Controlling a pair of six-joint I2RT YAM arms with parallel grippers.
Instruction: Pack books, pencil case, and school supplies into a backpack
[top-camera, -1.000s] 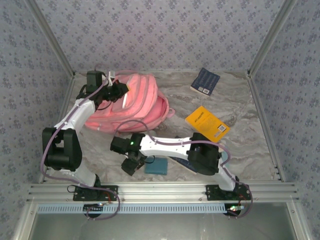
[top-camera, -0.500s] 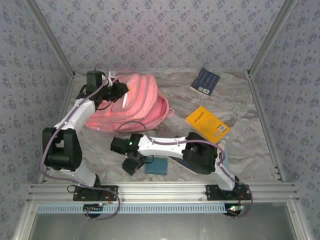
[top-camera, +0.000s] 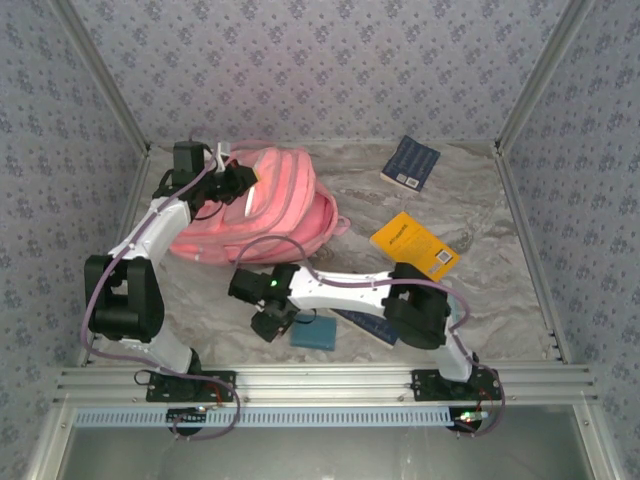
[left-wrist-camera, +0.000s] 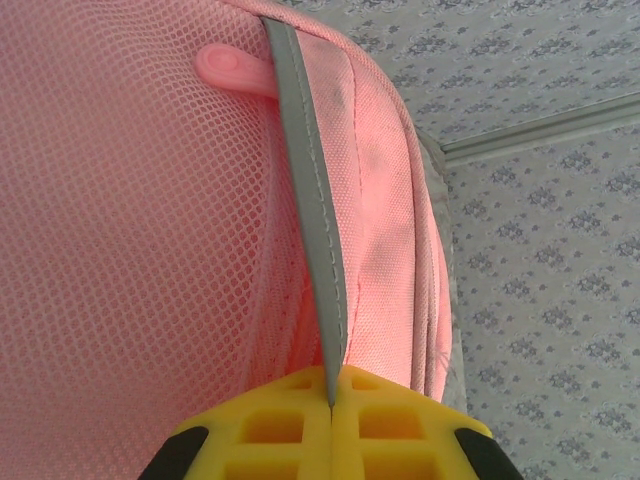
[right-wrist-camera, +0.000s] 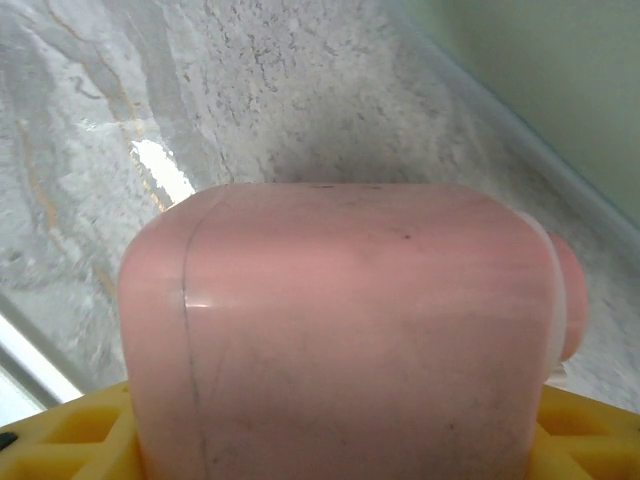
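Packing looks barely begun. The backpack (top-camera: 270, 205) lies at about 10 o'clock on the surface (top-camera: 480, 200), and what, if anything, is already inside cannot be told from above.

The left tool (top-camera: 238, 183) sits at the backpack's 10 o'clock edge. In the left wrist view it is pinched tight on the grey trim (left-wrist-camera: 318, 250) beside the pink mesh. I judge it is holding the mouth up for loading.

The right tool (top-camera: 272, 322) is low at about 7 o'clock, near the front edge and just below the backpack. Its wrist view shows the pink piece (right-wrist-camera: 340, 320) lodged between the two yellow fingers, which meet its flanks. It reads as a grip on that piece, though how firm the grip is cannot be told. So the step in hand seems to be picking up this first small supply.

Plenty remains outside:
- A teal block (top-camera: 314, 335) lies just beside the right tool, at its 4 o'clock.
- A navy book (top-camera: 410, 162) lies at 1 o'clock, well apart from the backpack.
- A yellow book (top-camera: 414, 246) lies at 3 o'clock.
- A second navy book (top-camera: 362, 325) lies at about 5 o'clock, partly under the right arm.

Each of these has yet to be carried to the opening. The pink piece must also travel from 7 o'clock up to the held mouth.
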